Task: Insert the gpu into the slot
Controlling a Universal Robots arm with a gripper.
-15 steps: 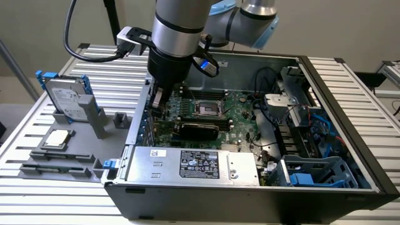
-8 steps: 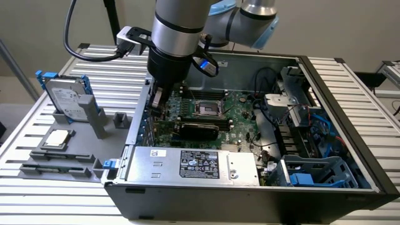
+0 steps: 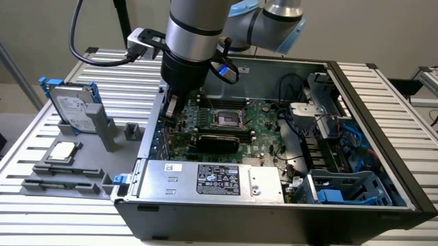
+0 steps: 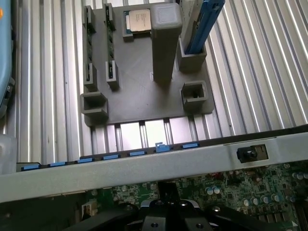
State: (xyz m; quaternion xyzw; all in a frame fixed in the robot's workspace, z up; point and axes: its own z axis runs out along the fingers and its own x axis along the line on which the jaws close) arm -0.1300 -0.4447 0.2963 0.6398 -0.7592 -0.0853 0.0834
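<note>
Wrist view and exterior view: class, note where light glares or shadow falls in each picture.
Wrist view: bright glare streaks along the ribbed metal table, strongest between the grey fixture plate and the case edge; the motherboard lies dim. Exterior view: even light, with the computer case front wall in shadow.

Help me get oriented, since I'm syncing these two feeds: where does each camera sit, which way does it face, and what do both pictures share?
Exterior view: off the arm, raised, looking down into the open computer case on the slatted table; the arm reaches down over the green motherboard.
Wrist view: on the wrist, looking down past the gripper and the case wall to the table beyond.
Shared: the grey holder tray with the processor chip and hard drive, and the motherboard.
</note>
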